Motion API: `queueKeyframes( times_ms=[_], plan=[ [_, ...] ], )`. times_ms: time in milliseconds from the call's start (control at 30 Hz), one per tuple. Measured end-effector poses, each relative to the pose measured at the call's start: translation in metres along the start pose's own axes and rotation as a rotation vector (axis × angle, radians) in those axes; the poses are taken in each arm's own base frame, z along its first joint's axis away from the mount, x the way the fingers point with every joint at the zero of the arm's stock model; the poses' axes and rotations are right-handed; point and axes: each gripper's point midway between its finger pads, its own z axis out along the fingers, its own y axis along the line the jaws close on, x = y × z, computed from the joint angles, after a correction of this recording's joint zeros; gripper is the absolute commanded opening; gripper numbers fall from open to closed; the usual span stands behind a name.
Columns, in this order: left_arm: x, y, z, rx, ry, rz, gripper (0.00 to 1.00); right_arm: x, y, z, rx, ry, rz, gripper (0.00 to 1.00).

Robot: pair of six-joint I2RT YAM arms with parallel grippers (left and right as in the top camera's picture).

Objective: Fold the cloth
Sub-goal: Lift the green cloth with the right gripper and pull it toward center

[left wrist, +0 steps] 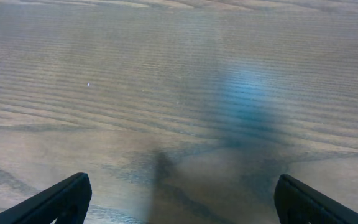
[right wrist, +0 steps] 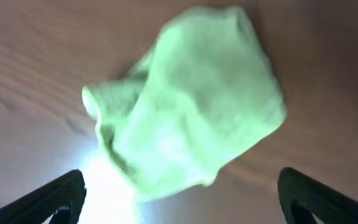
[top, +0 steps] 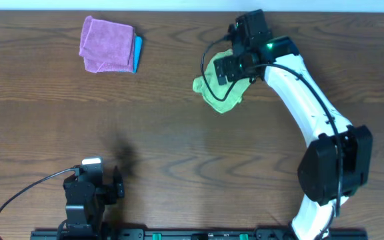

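Note:
The light yellow-green cloth lies crumpled in a loose heap on the wooden table at the upper middle. It fills the middle of the right wrist view, blurred. My right gripper hovers over the cloth's far edge with its fingers wide apart and nothing between them. My left gripper rests at the near left of the table, far from the cloth. Its fingers are spread wide over bare wood.
A folded purple cloth lies on a blue cloth at the far left of the table. The right arm stretches from the near right edge toward the yellow-green cloth.

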Motion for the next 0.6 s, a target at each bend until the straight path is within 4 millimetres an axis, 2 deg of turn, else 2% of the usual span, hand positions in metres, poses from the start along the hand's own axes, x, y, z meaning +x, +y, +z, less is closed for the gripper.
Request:
queueKeyframes(
  times_ms=[167, 300, 600],
  plan=[
    [0.0, 0.0, 0.0, 0.0, 0.0, 0.0, 0.95, 0.014, 0.001, -0.022, 0.005, 0.037, 0.002, 0.99],
    [0.0, 0.0, 0.0, 0.0, 0.0, 0.0, 0.95, 0.037, 0.008, -0.034, -0.026, 0.124, -0.01, 0.99],
    [0.0, 0.0, 0.0, 0.0, 0.0, 0.0, 0.95, 0.041, 0.036, -0.018, -0.086, 0.111, -0.152, 0.89]
  ],
)
